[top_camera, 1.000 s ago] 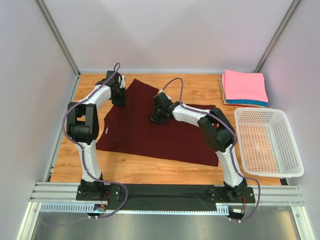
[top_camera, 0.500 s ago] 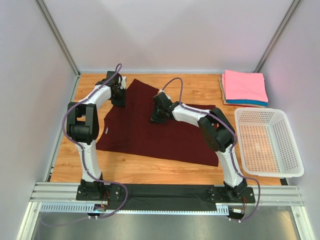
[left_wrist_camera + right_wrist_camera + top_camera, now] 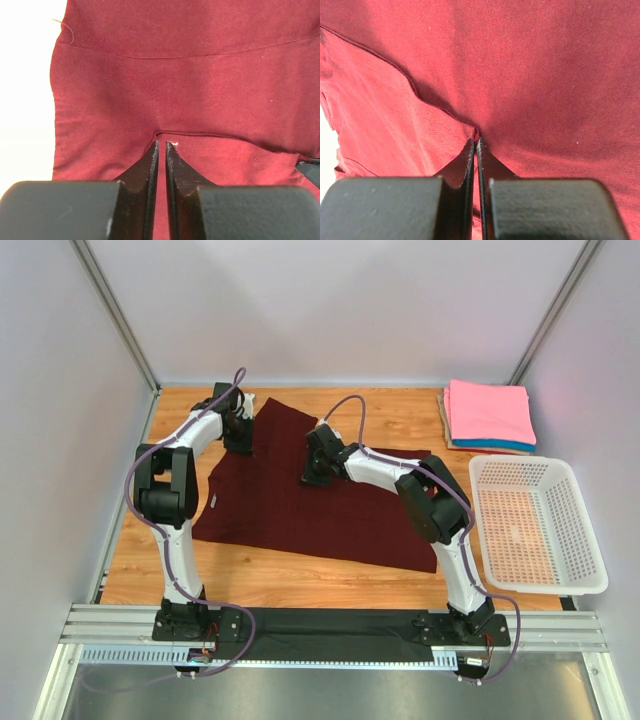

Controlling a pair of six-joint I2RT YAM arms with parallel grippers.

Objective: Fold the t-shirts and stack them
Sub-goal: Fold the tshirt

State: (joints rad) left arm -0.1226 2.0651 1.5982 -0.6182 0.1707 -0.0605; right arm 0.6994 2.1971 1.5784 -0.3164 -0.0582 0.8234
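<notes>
A dark maroon t-shirt [image 3: 300, 505] lies spread flat on the wooden table, partly folded at its far edge. My left gripper [image 3: 238, 436] is at the shirt's far left corner. Its jaws are shut on a fold of the maroon cloth [image 3: 200, 90], with the tips [image 3: 161, 142] at a hem edge. My right gripper [image 3: 313, 474] is on the shirt's far middle. Its jaws [image 3: 475, 139] are shut and pinch a raised pucker of the cloth [image 3: 545, 75]. A stack of folded t-shirts [image 3: 487, 412], pink on top with blue and tan below, lies at the far right.
A white perforated plastic basket [image 3: 580, 540] stands at the right edge, just in front of the folded stack. Grey walls enclose the table on the left, back and right. Bare wood [image 3: 400, 415] shows between the maroon shirt and the stack.
</notes>
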